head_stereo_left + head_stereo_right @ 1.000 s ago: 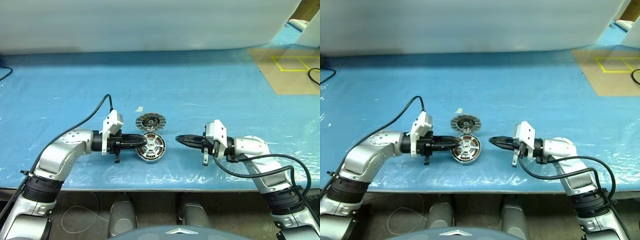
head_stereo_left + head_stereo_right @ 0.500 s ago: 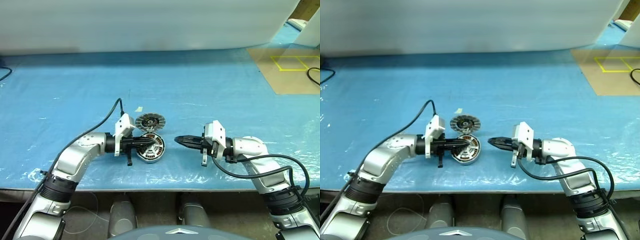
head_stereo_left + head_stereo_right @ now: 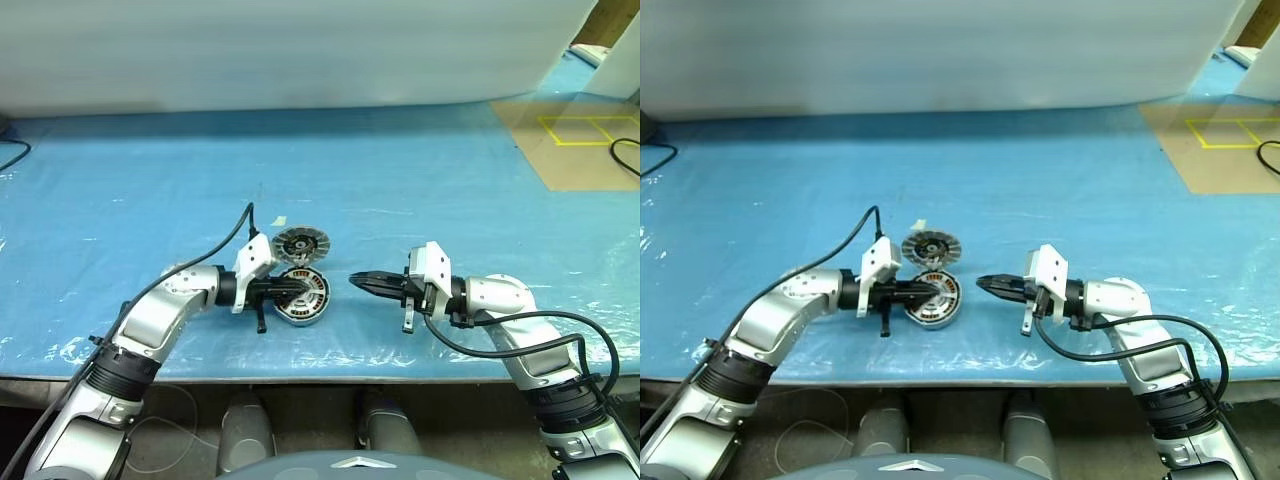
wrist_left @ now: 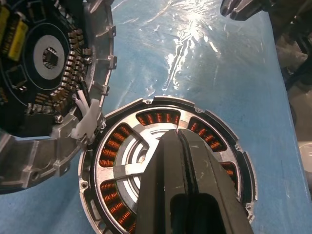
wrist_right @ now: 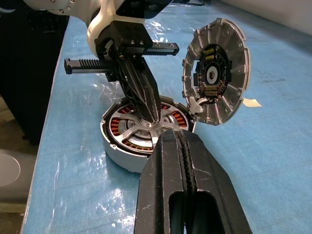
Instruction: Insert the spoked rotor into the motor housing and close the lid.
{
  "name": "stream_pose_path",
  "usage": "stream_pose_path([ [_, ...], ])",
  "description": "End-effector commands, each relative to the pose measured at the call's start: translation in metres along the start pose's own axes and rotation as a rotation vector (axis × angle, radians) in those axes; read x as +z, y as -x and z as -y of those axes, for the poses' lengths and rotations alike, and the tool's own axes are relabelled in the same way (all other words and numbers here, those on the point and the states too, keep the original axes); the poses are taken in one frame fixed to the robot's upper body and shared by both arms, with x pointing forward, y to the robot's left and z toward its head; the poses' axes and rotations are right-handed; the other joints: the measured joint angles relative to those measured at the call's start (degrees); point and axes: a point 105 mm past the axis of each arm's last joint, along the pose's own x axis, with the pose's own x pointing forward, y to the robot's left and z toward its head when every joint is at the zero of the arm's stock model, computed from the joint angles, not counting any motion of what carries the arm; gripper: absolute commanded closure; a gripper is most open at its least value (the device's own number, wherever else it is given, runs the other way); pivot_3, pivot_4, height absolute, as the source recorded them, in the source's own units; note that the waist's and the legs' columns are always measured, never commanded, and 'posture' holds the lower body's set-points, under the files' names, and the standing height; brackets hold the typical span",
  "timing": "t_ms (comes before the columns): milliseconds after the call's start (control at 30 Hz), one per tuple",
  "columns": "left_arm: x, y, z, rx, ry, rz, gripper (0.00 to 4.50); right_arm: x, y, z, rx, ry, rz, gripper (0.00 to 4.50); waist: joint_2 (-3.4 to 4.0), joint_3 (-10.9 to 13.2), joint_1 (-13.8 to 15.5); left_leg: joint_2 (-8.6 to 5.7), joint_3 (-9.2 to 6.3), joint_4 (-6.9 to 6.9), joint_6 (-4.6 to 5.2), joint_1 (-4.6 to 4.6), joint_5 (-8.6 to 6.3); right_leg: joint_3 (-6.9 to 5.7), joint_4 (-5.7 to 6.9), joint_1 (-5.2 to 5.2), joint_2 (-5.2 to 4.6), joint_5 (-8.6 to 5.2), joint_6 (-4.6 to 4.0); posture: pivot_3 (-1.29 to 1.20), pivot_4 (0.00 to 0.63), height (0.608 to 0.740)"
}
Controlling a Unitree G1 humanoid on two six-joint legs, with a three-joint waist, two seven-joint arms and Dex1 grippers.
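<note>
the motor housing [image 3: 303, 297] is seen lying flat on the blue table cover [image 3: 420, 180], near the front edge, with its ring of copper windings facing up and the spoked rotor [image 5: 146, 127] seated inside it. the round lid [image 3: 300, 242] is hinged open at the far rim of the housing and stands tilted up, its circuit board side shown in the wrist views.

the left gripper [image 3: 297, 287] is reached in from the left, its two black fingers pressed together with nothing between them. its tip is set over the silver hub at the middle of the housing; whether it touches the hub cannot be told.

the right gripper [image 3: 356, 279] is held just to the right of the housing, apart from it, pointing toward it. its jaws are likewise closed on nothing.
</note>
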Motion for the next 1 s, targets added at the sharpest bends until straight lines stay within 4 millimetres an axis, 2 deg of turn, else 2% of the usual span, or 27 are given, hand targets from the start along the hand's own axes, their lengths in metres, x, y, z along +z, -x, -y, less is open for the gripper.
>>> stream_pose_path([
  [33, 0.005, 0.002, 0.005, -0.013, 0.042, 0.070, 4.47, 0.012, -0.003, -0.002, 0.020, 0.043, 0.030, 4.50, 0.00, 0.00, -0.01, 0.00, 0.00, 0.00, 0.00, 0.00, 0.00, 0.00, 0.00, 0.00, 0.00, 0.00, 0.00, 0.00, 0.150, 0.740],
  [200, 0.031, 0.017, 0.005, 0.002, 0.068, 0.245, 4.47, 0.013, -0.004, -0.002, 0.027, 0.042, 0.032, 4.50, -0.01, 0.01, -0.01, 0.01, 0.00, -0.02, -0.01, -0.25, 0.01, -0.02, -0.07, -0.39, 0.01, 0.01, -0.01, 0.00, 0.150, 0.740],
  [400, 0.036, 0.037, 0.007, 0.022, 0.068, 0.283, 4.47, 0.015, -0.008, 0.001, 0.036, 0.047, 0.037, 4.50, -0.01, 0.01, -0.13, 0.02, 0.01, -0.05, 0.00, -0.35, 0.01, -0.02, -0.10, -0.49, 0.03, 0.01, -0.01, 0.00, 0.150, 0.740],
  [567, 0.058, 0.069, 0.004, 0.053, 0.134, 0.384, 4.47, 0.013, -0.009, 0.002, 0.049, 0.049, 0.033, 4.50, -0.03, 0.02, -0.08, 0.03, 0.01, -0.06, 0.00, -0.34, 0.00, -0.04, -0.10, -0.51, 0.03, 0.01, -0.01, 0.00, 0.150, 0.740],
  [667, 0.073, 0.088, -0.018, 0.151, 0.121, 0.440, 4.47, 0.014, -0.011, 0.000, 0.068, 0.046, 0.038, 4.50, -0.03, 0.02, 0.05, 0.03, 0.01, -0.06, 0.00, -0.32, 0.00, -0.04, -0.09, -0.50, 0.03, 0.01, -0.01, 0.00, 0.150, 0.740],
  [767, 0.084, 0.097, -0.038, 0.215, 0.088, 0.454, 4.47, 0.015, -0.011, -0.002, 0.083, 0.041, 0.044, 4.50, -0.03, 0.02, 0.05, 0.02, 0.00, -0.04, 0.00, -0.32, 0.01, -0.05, -0.09, -0.47, 0.02, 0.01, -0.01, 0.00, 0.150, 0.740],
  [1000, 0.094, 0.081, -0.073, 0.241, -0.037, 0.384, 4.47, 0.014, -0.006, -0.006, 0.092, 0.004, 0.053, 4.50, -0.04, 0.02, 0.00, 0.00, 0.00, -0.05, -0.01, -0.37, 0.04, -0.05, -0.14, -0.50, 0.03, 0.01, 0.00, 0.00, 0.150, 0.740],
])
